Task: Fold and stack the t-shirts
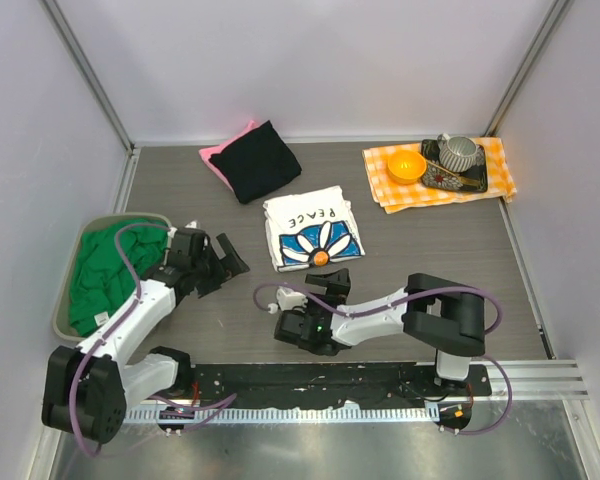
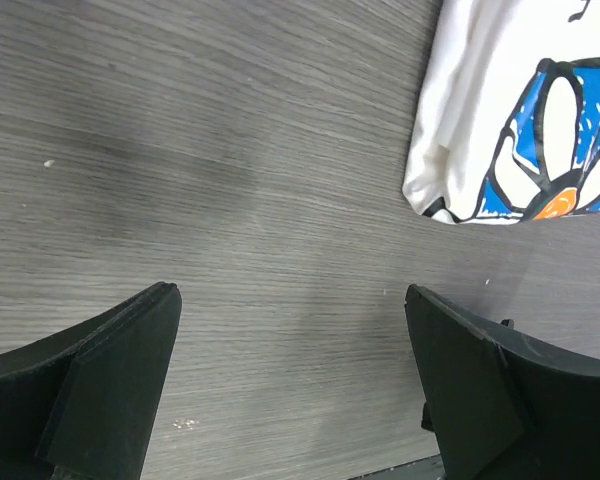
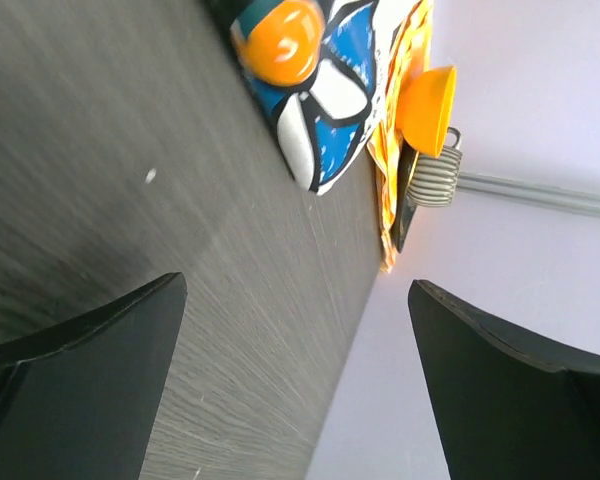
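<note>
A folded white t-shirt with a blue daisy print (image 1: 313, 229) lies mid-table; its corner shows in the left wrist view (image 2: 520, 110) and the right wrist view (image 3: 320, 70). A folded black t-shirt (image 1: 255, 160) lies on a pink one (image 1: 220, 155) at the back. A green t-shirt (image 1: 105, 270) is bundled in a grey bin (image 1: 65, 290) at the left. My left gripper (image 1: 230, 265) is open and empty over bare table left of the daisy shirt. My right gripper (image 1: 330, 282) is open and empty just in front of the daisy shirt.
An orange-and-white checked cloth (image 1: 405, 190) at the back right carries an orange bowl (image 1: 407, 165) and a dark tray (image 1: 470, 180) with a ribbed grey cup (image 1: 458, 152). White walls close in the table on three sides.
</note>
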You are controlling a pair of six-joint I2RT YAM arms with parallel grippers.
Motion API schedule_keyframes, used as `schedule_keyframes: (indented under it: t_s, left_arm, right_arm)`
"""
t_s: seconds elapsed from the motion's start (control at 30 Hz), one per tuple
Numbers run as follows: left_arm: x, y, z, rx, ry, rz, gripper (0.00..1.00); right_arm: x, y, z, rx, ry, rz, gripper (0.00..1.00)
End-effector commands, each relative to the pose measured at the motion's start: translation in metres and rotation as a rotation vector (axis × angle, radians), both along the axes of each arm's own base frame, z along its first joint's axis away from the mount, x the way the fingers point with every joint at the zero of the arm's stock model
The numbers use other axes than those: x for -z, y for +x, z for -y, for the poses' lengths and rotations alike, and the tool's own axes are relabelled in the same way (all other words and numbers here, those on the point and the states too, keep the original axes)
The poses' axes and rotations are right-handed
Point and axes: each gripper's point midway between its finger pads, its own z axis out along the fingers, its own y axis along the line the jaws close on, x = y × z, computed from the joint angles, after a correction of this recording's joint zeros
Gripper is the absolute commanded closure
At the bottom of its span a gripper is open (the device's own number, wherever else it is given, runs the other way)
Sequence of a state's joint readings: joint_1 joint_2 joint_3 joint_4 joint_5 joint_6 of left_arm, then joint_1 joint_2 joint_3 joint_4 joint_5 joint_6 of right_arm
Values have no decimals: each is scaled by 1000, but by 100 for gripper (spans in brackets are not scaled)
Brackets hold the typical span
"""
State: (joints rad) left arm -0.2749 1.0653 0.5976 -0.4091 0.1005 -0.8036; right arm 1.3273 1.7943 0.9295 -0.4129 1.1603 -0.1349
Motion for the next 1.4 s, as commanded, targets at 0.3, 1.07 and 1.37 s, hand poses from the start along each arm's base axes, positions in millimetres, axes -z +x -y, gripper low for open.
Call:
schedule_keyframes:
  t_s: [0.3,1.07,1.37]
  left_arm:
    - [2,23,-1,-59,-90,35,0]
    - [37,43,10,-83,-138,-41,0]
    - [40,48,10,-88,-143,-46,0]
  right_arm:
    - [22,27,-36,-196,32,149,1]
    - [56,116,-22,-66,187,-96,27]
    - [64,118,-22,-46,195,-139,99]
